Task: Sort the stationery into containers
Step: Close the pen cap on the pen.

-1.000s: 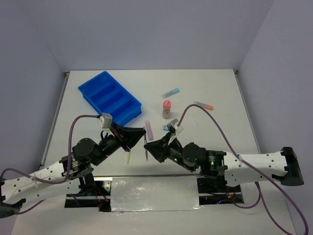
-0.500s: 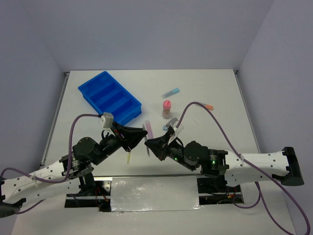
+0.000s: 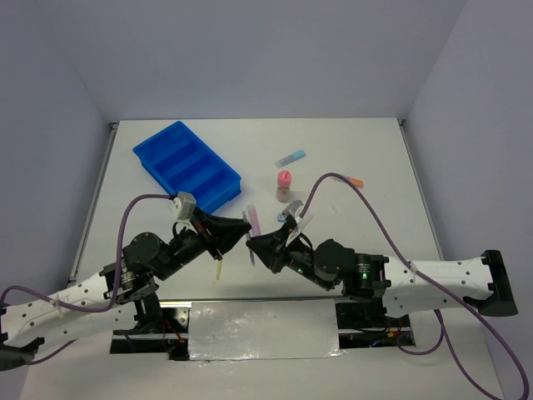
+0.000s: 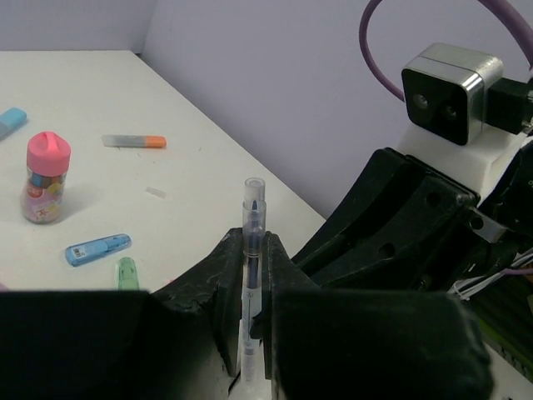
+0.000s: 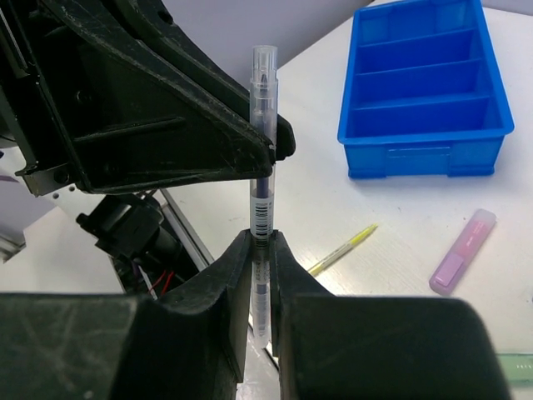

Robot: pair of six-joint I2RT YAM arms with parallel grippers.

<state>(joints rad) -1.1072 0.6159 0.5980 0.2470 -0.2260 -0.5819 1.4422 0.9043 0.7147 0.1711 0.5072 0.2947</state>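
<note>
A thin dark pen with a clear barrel is held off the table between both grippers. My left gripper is shut on it; in the left wrist view the pen stands up between the left gripper's closed fingers. My right gripper is also shut on the pen, gripping its lower part in the right wrist view. The blue four-compartment tray sits at the far left, also seen in the right wrist view.
A yellow pencil lies below the left gripper. A pink-purple stick, a pink-capped bottle, a blue stick and an orange-tipped stick lie mid-table. The left wrist view shows another blue stick and a green stick.
My right gripper has risen a little and turned slightly, with the pen still between the two grippers. The left arm has barely moved.
</note>
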